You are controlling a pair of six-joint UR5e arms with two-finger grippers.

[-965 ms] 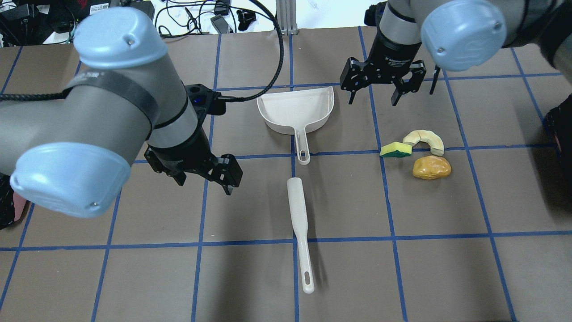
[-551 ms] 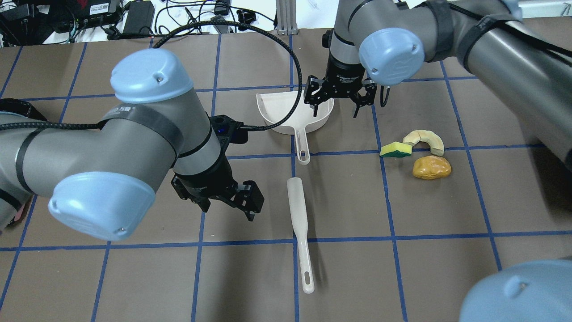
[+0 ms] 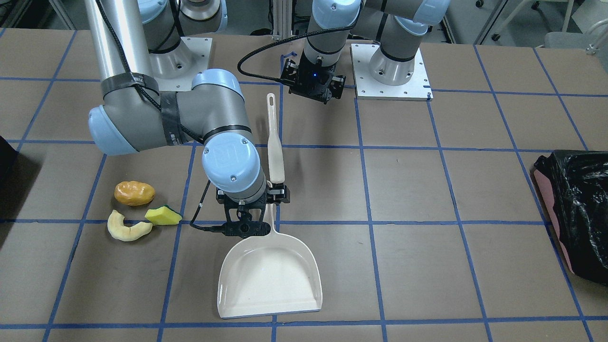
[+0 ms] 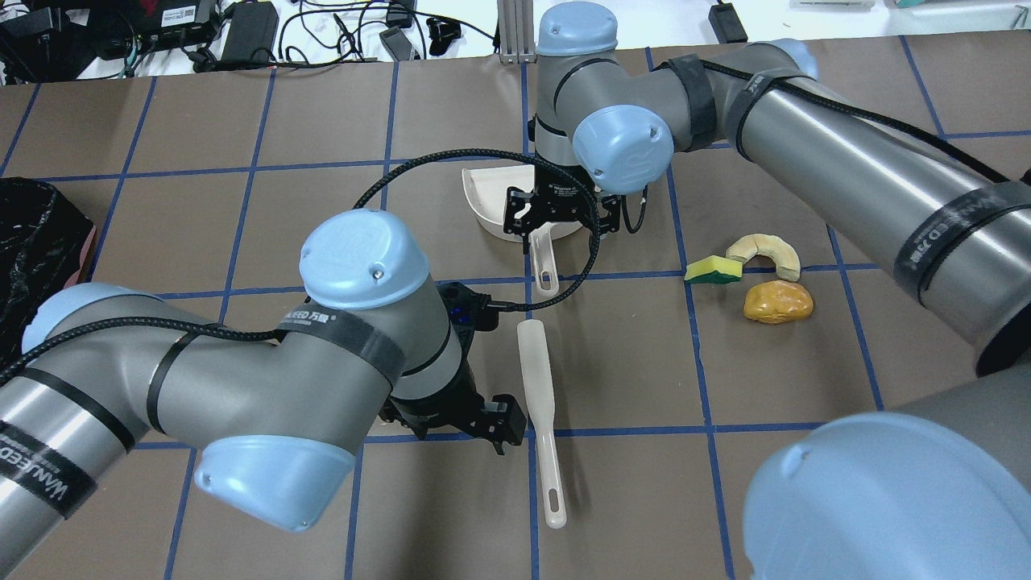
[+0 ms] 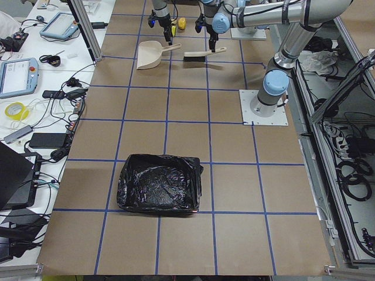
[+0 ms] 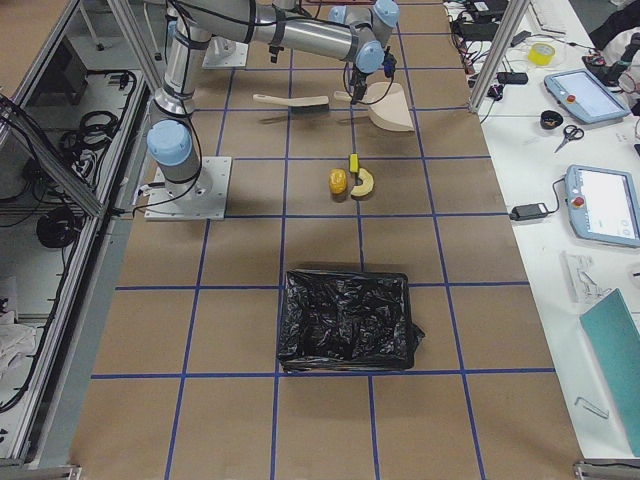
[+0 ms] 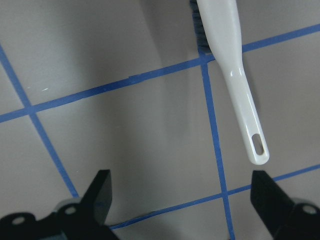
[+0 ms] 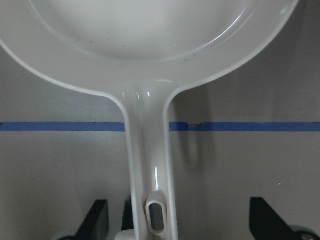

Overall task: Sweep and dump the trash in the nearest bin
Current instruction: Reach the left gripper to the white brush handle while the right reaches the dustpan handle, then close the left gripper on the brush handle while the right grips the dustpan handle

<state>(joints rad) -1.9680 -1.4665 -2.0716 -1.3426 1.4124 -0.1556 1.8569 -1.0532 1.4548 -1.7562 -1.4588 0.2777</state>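
Observation:
The trash lies together on the robot's right side of the table: an orange-brown potato lump (image 4: 777,301), a pale crescent slice (image 4: 765,251) and a yellow-green sponge wedge (image 4: 714,270). My right gripper (image 4: 561,221) is open above the handle of the white dustpan (image 3: 268,278). In the right wrist view the handle (image 8: 150,165) shows between its fingers (image 8: 95,220). My left gripper (image 4: 491,425) is open just left of the handle of the white brush (image 4: 538,403). The black bin shows as a dark edge (image 3: 4,159) in the front-facing view.
A pink bin lined with a glossy black bag (image 4: 36,250) stands at the table's left end. A black bin (image 6: 345,320) stands beyond the trash towards the right end. Cables and devices lie past the table's far edge (image 4: 322,40).
My right gripper moved left and down towards the dustpan handle. My left gripper moved towards the robot and right, to the brush handle. Both stayed open. The trash has not moved.

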